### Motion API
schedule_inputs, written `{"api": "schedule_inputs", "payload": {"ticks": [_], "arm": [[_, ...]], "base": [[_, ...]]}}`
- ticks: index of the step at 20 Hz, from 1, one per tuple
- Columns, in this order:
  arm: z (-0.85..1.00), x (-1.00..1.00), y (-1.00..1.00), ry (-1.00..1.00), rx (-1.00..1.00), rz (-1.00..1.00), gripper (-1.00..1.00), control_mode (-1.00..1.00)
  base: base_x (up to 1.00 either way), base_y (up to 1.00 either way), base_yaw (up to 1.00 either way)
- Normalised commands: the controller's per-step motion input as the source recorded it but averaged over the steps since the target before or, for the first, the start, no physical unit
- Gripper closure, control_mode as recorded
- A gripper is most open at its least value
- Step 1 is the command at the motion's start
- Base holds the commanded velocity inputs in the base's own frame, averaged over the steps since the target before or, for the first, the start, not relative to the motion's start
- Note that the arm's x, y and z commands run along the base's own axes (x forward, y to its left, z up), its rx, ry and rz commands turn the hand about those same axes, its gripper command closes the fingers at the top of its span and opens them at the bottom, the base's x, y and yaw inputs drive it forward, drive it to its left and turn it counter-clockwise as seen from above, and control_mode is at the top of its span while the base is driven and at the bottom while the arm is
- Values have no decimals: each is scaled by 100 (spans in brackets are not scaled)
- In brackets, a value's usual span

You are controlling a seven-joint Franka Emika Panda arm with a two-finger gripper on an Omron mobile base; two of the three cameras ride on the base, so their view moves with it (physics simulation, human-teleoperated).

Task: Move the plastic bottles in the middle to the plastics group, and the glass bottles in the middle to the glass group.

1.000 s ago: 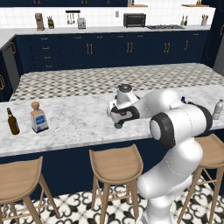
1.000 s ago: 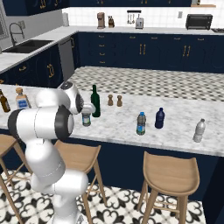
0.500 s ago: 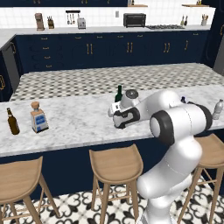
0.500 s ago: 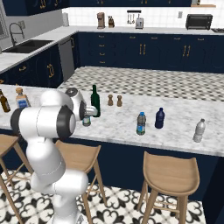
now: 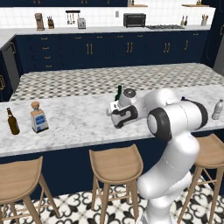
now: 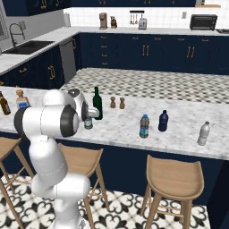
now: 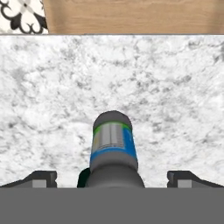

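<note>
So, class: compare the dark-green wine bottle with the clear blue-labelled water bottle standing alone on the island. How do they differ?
The wine bottle is taller, with a long slim neck; the water bottle is shorter and stubbier. The wine bottle is opaque dark green; the water bottle is clear with a blue label. The wine bottle stands beside the robot's hand; the water bottle stands apart. Both are upright on the marble counter.

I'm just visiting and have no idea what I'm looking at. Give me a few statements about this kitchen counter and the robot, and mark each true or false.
1. The gripper is open, a fingertip on each side of a small water bottle. True.
2. The green wine bottle lies on its side. False: it stands upright on the marble counter.
3. A brown beer bottle stands beside a square clear bottle with a tan stopper. True.
4. The dark-blue bottle is on a stool. False: it is on the counter.
5. Another blue-labelled water bottle stands near the dark-blue one. True.
</note>
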Motion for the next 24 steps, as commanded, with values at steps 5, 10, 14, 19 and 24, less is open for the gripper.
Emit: {"api": "schedule_inputs", "payload": {"ticks": [5,10,14,19,24], "arm": [[-13,17,3,0,0,0,-100,-100],[-16,17,3,0,0,0,-100,-100],[-8,20,0,0,0,0,-100,-100],[-7,15,0,0,0,0,-100,-100],[-18,0,-3,-3,0,0,100,-100]], "base": [[0,0,0],[0,0,0],[0,0,0],[0,0,0],[0,0,0]]}}
